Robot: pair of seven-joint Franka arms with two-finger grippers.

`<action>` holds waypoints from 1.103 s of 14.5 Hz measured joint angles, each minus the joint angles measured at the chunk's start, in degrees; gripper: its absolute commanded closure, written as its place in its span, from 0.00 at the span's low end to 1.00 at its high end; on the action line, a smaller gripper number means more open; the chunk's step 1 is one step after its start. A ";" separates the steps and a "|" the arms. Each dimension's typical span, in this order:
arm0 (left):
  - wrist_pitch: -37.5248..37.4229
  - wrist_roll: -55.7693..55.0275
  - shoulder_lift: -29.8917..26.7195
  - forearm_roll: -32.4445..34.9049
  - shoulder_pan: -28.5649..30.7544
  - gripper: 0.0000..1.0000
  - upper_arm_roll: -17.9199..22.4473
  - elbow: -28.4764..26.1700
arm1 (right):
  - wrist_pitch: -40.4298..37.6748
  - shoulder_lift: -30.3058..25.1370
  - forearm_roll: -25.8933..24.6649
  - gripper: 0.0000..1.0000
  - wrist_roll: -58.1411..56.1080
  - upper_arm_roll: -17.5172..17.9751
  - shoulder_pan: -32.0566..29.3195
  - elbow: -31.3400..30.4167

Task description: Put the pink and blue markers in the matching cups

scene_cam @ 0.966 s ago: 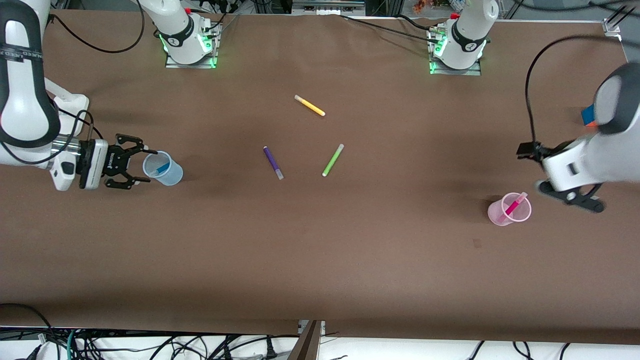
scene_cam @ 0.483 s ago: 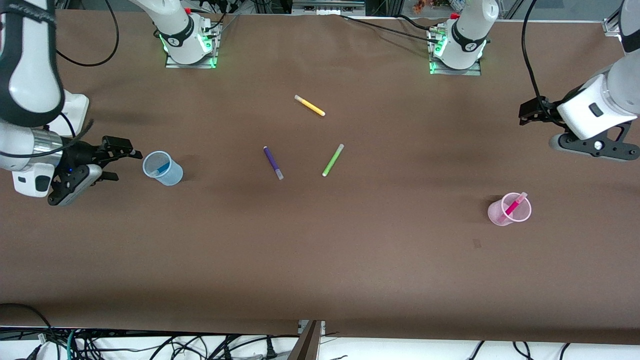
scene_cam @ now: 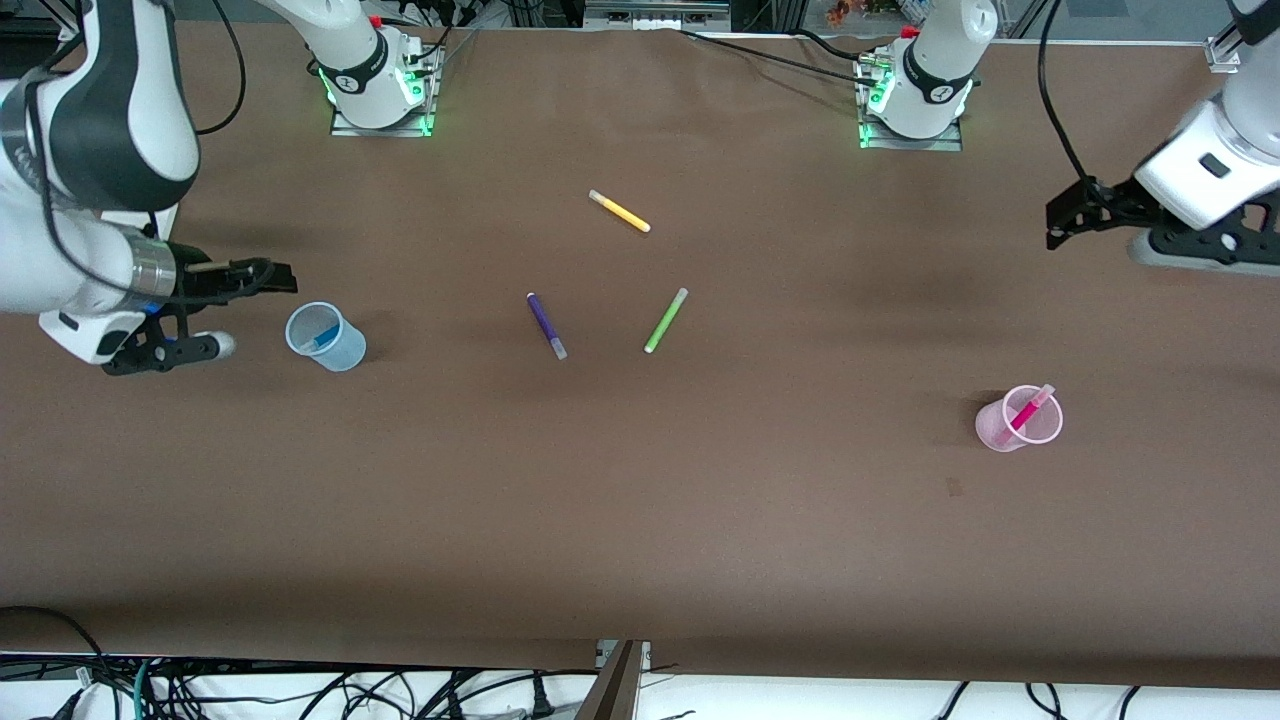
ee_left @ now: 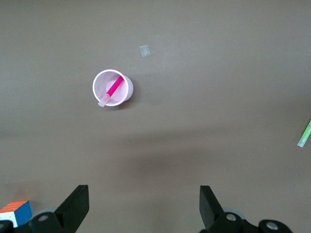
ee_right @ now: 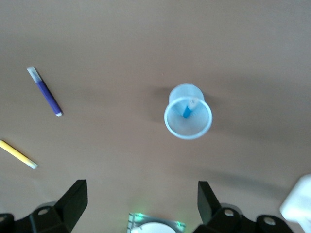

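The pale blue cup point(scene_cam: 345, 350) stands toward the right arm's end of the table with the blue marker point(scene_cam: 321, 337) inside it. The pale pink cup point(scene_cam: 990, 428) stands toward the left arm's end with the pink marker point(scene_cam: 1027, 411) leaning in it. My right gripper point(scene_cam: 270, 275) is open and empty, raised beside the blue cup. My left gripper point(scene_cam: 1062, 215) is open and empty, raised well away from the pink cup. The left wrist view shows the pink cup point(ee_left: 127, 91) and pink marker point(ee_left: 114, 87). The right wrist view shows the blue cup point(ee_right: 171, 127) and blue marker point(ee_right: 187, 109).
A purple pen point(scene_cam: 546, 325), a lime green pen point(scene_cam: 665, 320) and a yellow pen point(scene_cam: 620, 211) lie mid-table. A coloured cube point(ee_left: 15, 211) sits near the left gripper point(ee_left: 144, 204). The right arm's base point(ee_right: 153, 226) shows under the right gripper point(ee_right: 142, 204).
Both arms have drawn back and risen from their cups. The left gripper moved from next to the pink cup toward the robots' side. The cups and markers have not moved.
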 measured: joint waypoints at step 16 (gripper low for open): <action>1.74 -0.88 -1.03 0.00 -0.43 0.00 0.16 -2.07 | -6.31 -16.50 -7.97 0.00 3.74 10.80 -13.69 -2.13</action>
